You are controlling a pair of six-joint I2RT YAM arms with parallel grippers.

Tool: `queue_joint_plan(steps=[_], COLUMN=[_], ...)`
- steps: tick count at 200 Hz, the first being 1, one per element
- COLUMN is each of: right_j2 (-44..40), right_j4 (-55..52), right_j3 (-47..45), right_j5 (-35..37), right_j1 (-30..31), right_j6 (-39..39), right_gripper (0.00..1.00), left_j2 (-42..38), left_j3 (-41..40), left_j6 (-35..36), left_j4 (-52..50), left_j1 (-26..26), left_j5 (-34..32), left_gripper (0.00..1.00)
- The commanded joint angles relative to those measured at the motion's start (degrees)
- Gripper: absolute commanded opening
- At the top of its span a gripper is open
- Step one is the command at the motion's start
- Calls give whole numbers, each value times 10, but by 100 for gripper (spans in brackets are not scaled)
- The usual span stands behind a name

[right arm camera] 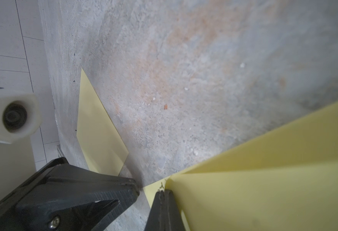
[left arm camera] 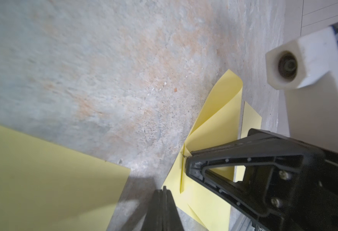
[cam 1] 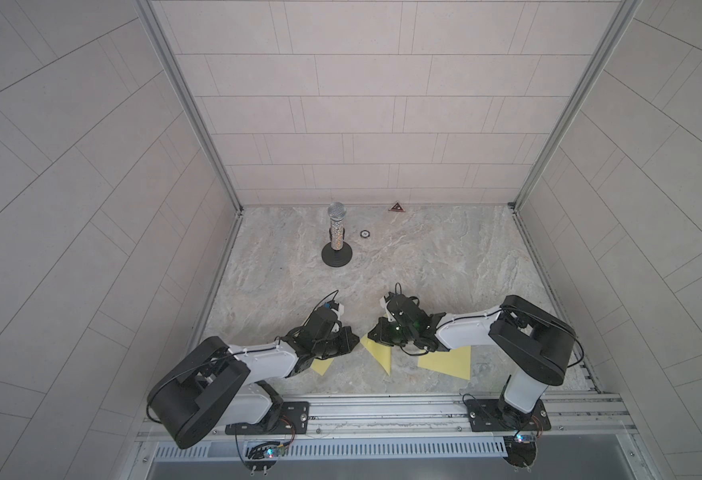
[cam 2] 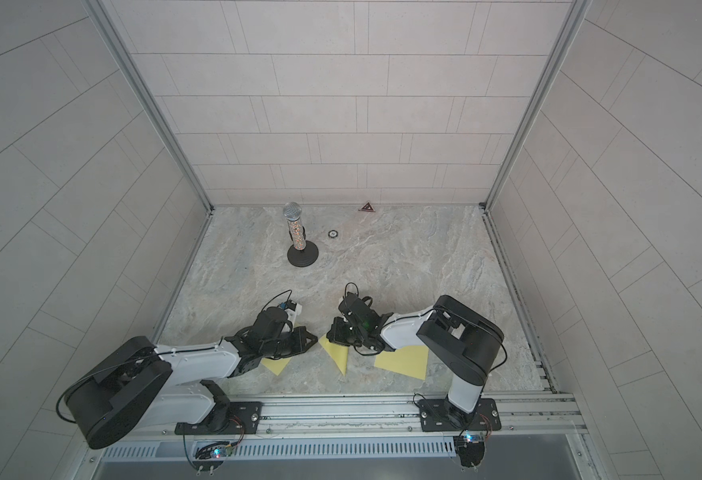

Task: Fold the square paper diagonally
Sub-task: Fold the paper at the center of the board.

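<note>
Arms reach in from their bases on the near rail, forearms angled toward each other over the marbled tabletop [cam 1: 424, 266], wrists bent down. The two grippers point at each other low over the table, tips just apart in both top views.

The left gripper [cam 1: 357, 338] has its fingers pressed flat together with nothing between them. In the right wrist view its tip [right arm camera: 135, 188] sits just beside the near corner of the square paper [right arm camera: 264, 190].

The right gripper [cam 1: 370, 335] is also closed tight. In its own wrist view the fingers [right arm camera: 165, 208] pinch the yellow square paper at a corner. From that tip a flap rises off the table, and the left wrist view shows this flap curling over at its far end [left arm camera: 224, 96], with a sharp upright crease beside the right gripper [left arm camera: 189, 159].

In a top view the square paper [cam 1: 380, 355] lies near the front middle of the table, directly under and in front of the right gripper, narrowing to a point toward the rail.

A left yellow sheet [cam 1: 323, 366] lies flat, partly hidden under the left forearm. A right yellow sheet [cam 1: 449, 361] lies flat below the right forearm, apart from the square paper.

Far back stand a microphone [cam 1: 336, 230] on a round black base, a small disc [cam 1: 364, 234] just beside it, and a triangular marker [cam 1: 395, 207] against the rear wall.
</note>
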Motion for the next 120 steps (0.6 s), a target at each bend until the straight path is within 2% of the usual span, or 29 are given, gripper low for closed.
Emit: queue_joint_plan(steps=[1,38,120], right_j2=[0,3,3], right_j4=[-55,-58,-64], right_j3=[-2,1,7], right_j5=[16,16,18], right_j1=[5,7,12], right_j6=[-9,-10,-9], right_gripper=[0,0,0], left_j2=[-17,-30,14], left_j3=[-4,-9,4], left_j6=[25,35,32], left_j4=[-8,-3,25], left_j1=[6,6,6], left_j5=[13,18,24], left_gripper=[0,0,0])
